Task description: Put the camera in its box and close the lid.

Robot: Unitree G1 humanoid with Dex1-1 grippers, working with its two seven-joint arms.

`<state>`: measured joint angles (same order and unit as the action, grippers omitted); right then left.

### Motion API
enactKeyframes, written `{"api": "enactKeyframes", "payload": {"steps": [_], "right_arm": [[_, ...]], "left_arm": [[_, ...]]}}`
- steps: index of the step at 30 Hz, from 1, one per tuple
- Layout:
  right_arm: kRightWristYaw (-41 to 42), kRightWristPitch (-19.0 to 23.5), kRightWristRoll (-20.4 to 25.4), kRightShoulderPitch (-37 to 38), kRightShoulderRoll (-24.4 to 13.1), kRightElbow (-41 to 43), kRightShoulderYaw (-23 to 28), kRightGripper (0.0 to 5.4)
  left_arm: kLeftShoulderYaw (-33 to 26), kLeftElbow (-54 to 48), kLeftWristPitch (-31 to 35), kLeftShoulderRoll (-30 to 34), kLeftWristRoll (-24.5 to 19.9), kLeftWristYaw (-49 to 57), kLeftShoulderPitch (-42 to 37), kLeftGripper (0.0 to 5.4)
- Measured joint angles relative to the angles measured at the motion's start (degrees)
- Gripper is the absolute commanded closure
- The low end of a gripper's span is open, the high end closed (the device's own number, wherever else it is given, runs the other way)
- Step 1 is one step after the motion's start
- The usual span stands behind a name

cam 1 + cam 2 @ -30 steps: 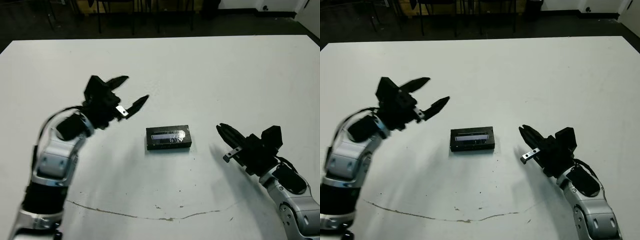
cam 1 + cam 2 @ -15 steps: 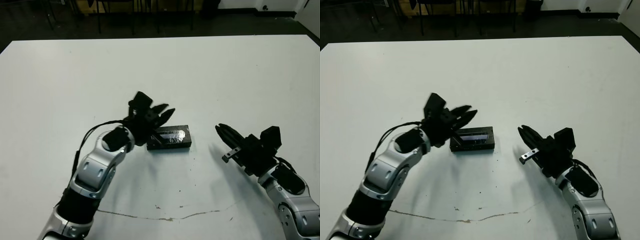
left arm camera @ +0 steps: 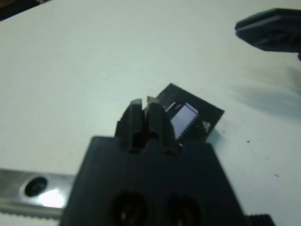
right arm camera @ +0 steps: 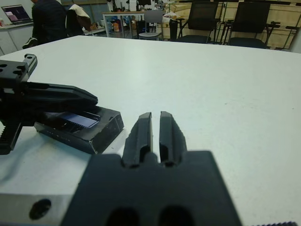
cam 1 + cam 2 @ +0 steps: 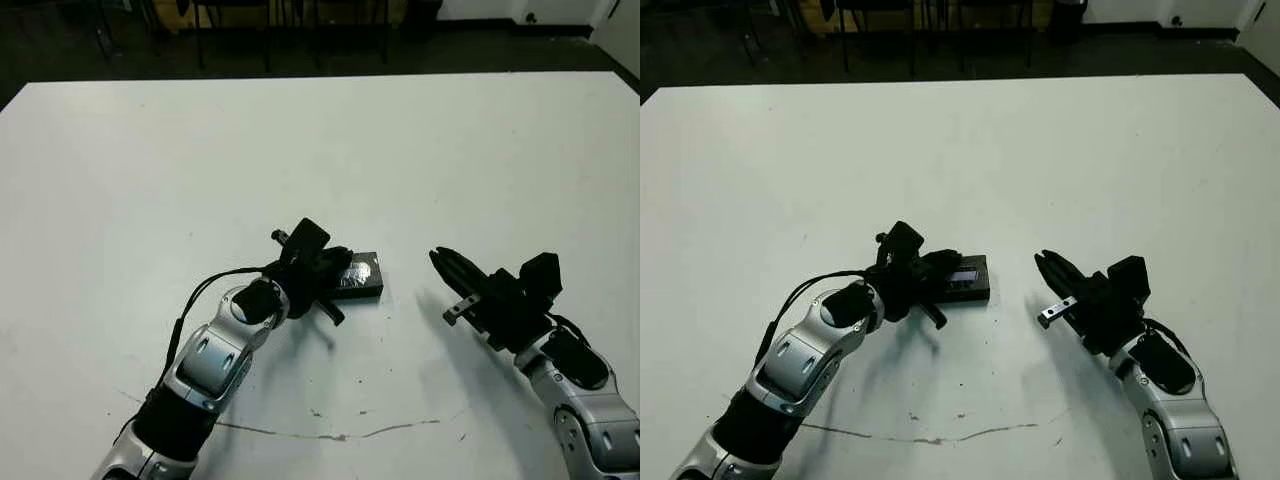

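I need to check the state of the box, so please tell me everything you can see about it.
The box is small, shallow, black and rectangular, with sharp corners. It lies flat near the middle of the white table, with the lid on top; the lid's glossy strip reflects light. The left gripper, fingers shut, lies over the box's left end and seems to press on it. The right gripper is apart, to its right. The camera is not visible.

The lid point(image 5: 358, 276) looks like black plastic with a glossy, silvery strip. The worktop point(image 5: 420, 150) is smooth, matt white, scuffed by a thin dark scratch point(image 5: 340, 436) near the front.
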<state>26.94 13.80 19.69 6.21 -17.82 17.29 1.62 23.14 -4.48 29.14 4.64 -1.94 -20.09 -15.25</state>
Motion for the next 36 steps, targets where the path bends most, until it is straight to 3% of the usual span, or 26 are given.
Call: {"api": "enactKeyframes", "payload": {"steps": [12, 18, 28, 36], "right_arm": [[0.45, -0.12, 0.08, 0.16, 0.03, -0.38, -0.02, 5.40], [0.29, -0.05, 0.07, 0.64, 0.14, 0.10, -0.07, 5.40], [0.42, -1.57, -0.01, -0.22, 0.64, -0.56, -0.14, 5.40], [-5.03, 1.73, 0.64, -2.75, 2.86, 2.17, 1.21, 5.40]], "left_arm": [[0.32, 3.09, -2.09, -0.05, 0.84, -0.34, -0.99, 5.39], [-4.01, -4.01, 0.03, 1.40, -2.60, -2.06, 3.28, 5.39], [-21.46, -23.25, -4.15, 8.07, -14.40, -5.53, 16.03, 5.39], [-36.06, -23.05, -10.05, 7.98, -19.07, 0.50, 18.15, 5.39]]}}
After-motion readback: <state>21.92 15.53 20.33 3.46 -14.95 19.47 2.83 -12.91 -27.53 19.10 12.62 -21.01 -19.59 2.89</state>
